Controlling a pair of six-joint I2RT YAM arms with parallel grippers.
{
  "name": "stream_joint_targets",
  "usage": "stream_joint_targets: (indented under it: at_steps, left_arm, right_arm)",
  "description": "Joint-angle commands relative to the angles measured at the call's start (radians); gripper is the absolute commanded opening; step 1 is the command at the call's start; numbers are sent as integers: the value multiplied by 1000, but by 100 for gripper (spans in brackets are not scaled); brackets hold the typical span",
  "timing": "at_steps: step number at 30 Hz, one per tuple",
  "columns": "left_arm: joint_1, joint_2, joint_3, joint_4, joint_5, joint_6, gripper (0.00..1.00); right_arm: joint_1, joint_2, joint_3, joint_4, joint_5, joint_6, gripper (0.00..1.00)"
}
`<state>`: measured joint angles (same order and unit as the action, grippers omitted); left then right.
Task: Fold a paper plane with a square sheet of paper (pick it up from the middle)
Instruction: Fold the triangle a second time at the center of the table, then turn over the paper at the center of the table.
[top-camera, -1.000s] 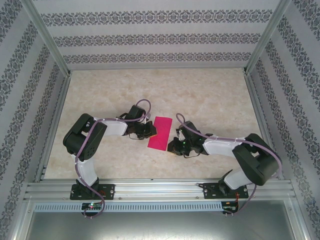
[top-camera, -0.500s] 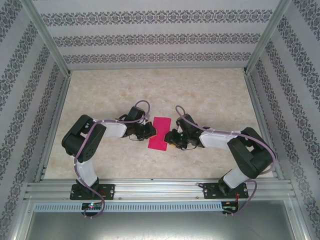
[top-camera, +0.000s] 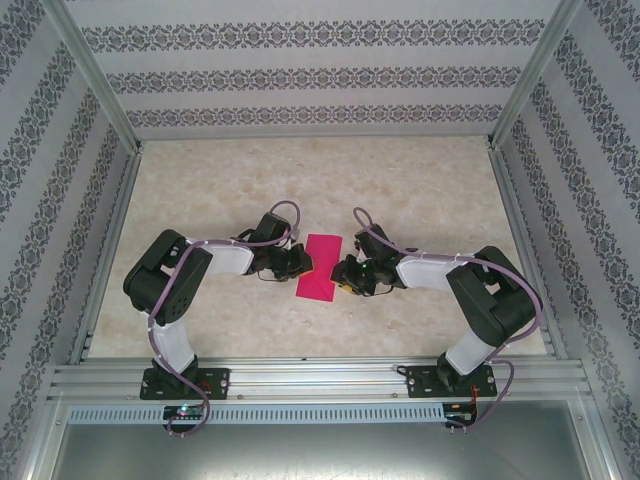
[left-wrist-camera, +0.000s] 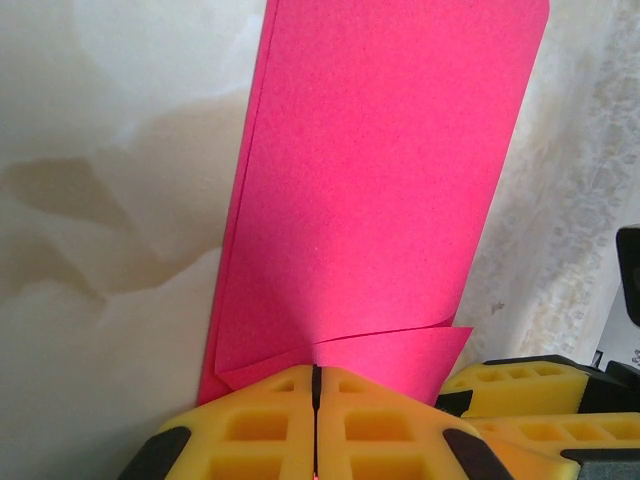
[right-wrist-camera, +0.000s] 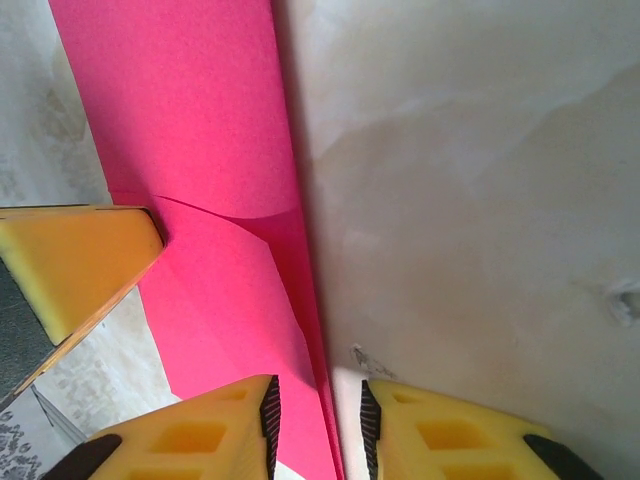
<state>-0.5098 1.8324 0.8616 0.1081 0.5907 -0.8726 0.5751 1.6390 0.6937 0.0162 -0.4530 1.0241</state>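
Here, the square sheet of paper (top-camera: 320, 267), folded into a narrow pink strip, lies flat on the desk (top-camera: 430, 190) between the arms, its long axis pointing away from their bases. The left gripper (top-camera: 299, 262), jaws closed together, meets its left edge. The right gripper (top-camera: 346, 279), jaws narrowly parted, straddles the right edge, equally near. Whether either one presses the paper down is unclear.

Folded pink paper (top-camera: 320, 267) lies on the marbled beige table (top-camera: 420, 180).
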Motion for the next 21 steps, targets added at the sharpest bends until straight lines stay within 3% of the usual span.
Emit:
stream_joint_targets:
  at_steps: [1,21]
  left_arm:
    - [-11,1,-27,-81,-42,-5,8]
    - [-11,-52,-34,-102,-47,-9,8]
  right_arm:
    - [14,44,19,132,28,7,29]
    - [6,-30,20,75,87,-14,32]
